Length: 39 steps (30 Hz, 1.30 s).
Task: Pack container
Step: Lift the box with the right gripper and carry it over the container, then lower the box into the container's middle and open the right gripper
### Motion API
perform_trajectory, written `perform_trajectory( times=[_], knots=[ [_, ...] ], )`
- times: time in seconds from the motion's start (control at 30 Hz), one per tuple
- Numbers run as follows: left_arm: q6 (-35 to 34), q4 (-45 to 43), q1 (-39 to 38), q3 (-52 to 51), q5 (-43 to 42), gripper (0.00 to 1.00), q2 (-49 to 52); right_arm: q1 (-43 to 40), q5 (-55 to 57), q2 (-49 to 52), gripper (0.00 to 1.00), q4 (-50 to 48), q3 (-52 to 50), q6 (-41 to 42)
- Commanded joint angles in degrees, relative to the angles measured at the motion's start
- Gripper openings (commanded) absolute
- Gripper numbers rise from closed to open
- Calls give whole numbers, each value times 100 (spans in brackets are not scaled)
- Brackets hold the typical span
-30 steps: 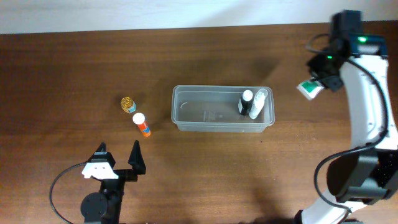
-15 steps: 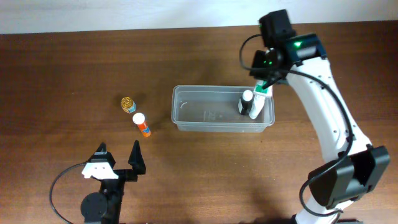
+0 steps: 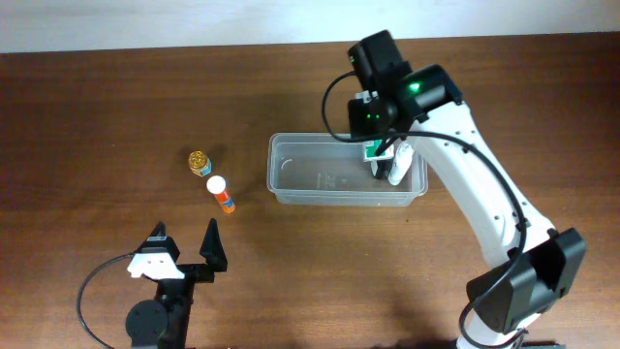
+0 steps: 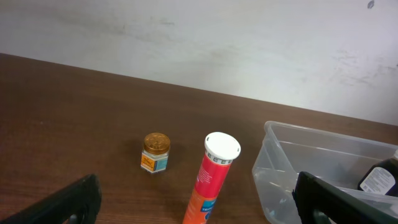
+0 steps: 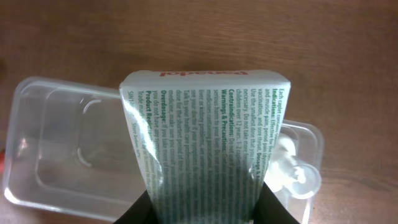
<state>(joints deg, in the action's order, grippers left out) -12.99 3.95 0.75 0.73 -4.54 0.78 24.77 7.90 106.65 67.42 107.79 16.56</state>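
Note:
The clear plastic container (image 3: 320, 179) sits mid-table and also shows in the left wrist view (image 4: 292, 155) and the right wrist view (image 5: 56, 143). A dark bottle (image 4: 378, 179) and a white bottle (image 3: 401, 165) stand at its right end. My right gripper (image 3: 378, 147) is shut on a white-and-green box (image 5: 205, 143) and holds it above the container's right part. An orange tube with a white cap (image 3: 220, 192) and a small gold-lidded jar (image 3: 199, 161) stand left of the container. My left gripper (image 3: 184, 250) is open and empty near the front edge.
The orange tube (image 4: 211, 180) and the jar (image 4: 155, 152) stand just ahead of my left gripper (image 4: 199, 211). A white wall runs along the table's far edge (image 3: 194, 48).
My right arm has swung left with the box, from right of the container to above its right part. The left arm has not moved.

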Motion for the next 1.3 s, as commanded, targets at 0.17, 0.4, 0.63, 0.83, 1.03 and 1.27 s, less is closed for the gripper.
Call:
perform_trajectory(
  times=[0.17, 0.4, 0.63, 0.83, 1.03, 1.27],
  knots=[
    [90, 17, 26, -22, -63, 99, -48, 240, -17, 57, 29, -31, 85, -1010],
    [90, 17, 26, -22, -61, 100, -48, 236, -127, 87, 33, -37, 85, -2166],
    [90, 17, 26, -22, -61, 99, -48, 238, -160, 87, 41, 61, 85, -2824],
    [90, 17, 26, -22, -63, 100, -48, 238, -179, 87, 46, 160, 85, -3381],
    [90, 17, 26, -22, -63, 99, -48, 238, -192, 87, 46, 155, 85, -3432],
    [90, 17, 26, -22, -63, 99, -48, 221, -190, 87, 98, -83, 85, -3432]
  ],
)
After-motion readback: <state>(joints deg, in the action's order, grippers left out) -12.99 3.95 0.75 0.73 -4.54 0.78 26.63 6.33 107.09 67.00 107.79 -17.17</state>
